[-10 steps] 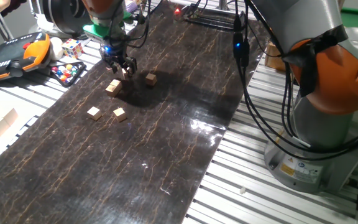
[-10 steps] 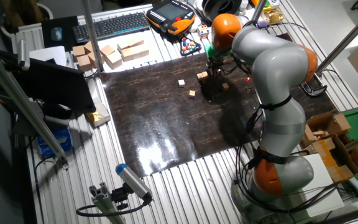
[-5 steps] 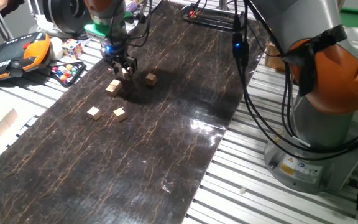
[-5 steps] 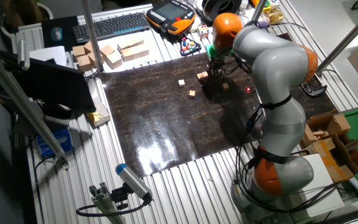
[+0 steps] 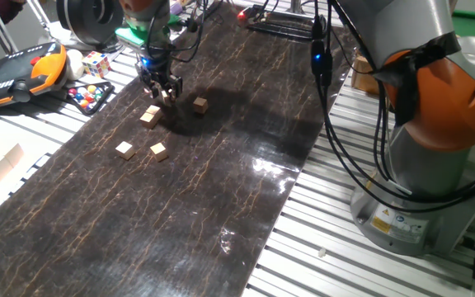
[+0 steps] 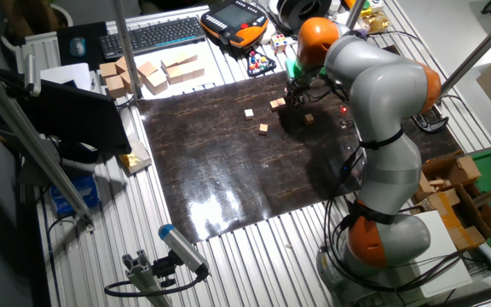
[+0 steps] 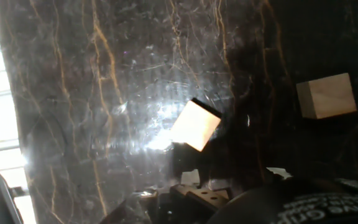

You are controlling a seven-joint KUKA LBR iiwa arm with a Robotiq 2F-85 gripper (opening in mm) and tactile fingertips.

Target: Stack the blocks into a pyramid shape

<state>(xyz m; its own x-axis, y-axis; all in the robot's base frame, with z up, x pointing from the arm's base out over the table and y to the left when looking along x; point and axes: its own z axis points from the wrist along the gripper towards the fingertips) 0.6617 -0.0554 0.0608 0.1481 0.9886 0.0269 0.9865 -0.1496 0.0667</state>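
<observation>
While the gripper hangs low over the far end of the dark marbled mat, its fingers appear clamped on one small tan cube, though the fixed views are too small to be sure and the hand view shows only part of the fingers at its lower edge. That view shows a pale cube face close ahead of the fingers, tilted as a diamond.

Five more blocks lie loose on the mat: two touching just beside the gripper, one a little to its right, and two nearer the camera, well apart from each other. No stepped stack exists yet, so the job looks barely started.

To do this step well, I would settle a base line first: set the held cube square beside the nearest one, faces flush, lowering slowly so it does not skid on the glossy surface, and let go only once it sits flat.

No brand is legible, only part of the writing on the gripper; the label on the arm's base is too small to read.
</observation>
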